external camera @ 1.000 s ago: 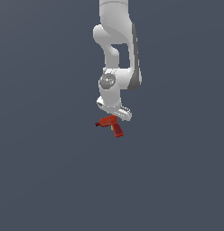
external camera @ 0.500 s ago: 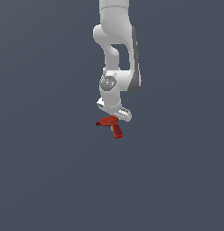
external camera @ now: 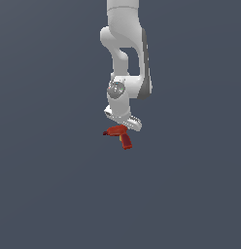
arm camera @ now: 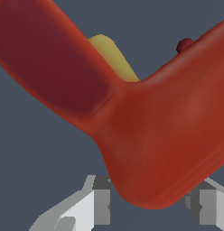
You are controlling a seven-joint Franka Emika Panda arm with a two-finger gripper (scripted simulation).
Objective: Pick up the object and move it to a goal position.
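The red pistol-shaped drill point(external camera: 118, 133) hangs under my white arm in the exterior view, its dark nose pointing to that view's left and its handle with a yellow mark slanting down to the right. My gripper point(external camera: 120, 127) is shut on the drill's body from above. In the wrist view the drill point(arm camera: 145, 126) fills most of the picture, with the yellow mark point(arm camera: 114, 56) behind it. Both grey fingertips point(arm camera: 102, 205) press against its rounded end from either side.
A plain dark grey ground point(external camera: 44, 185) surrounds the arm on all sides. No other object, container or edge shows in either view. No goal marker is visible.
The arm and the held drill have shifted very slightly. The grip on the drill is unchanged.
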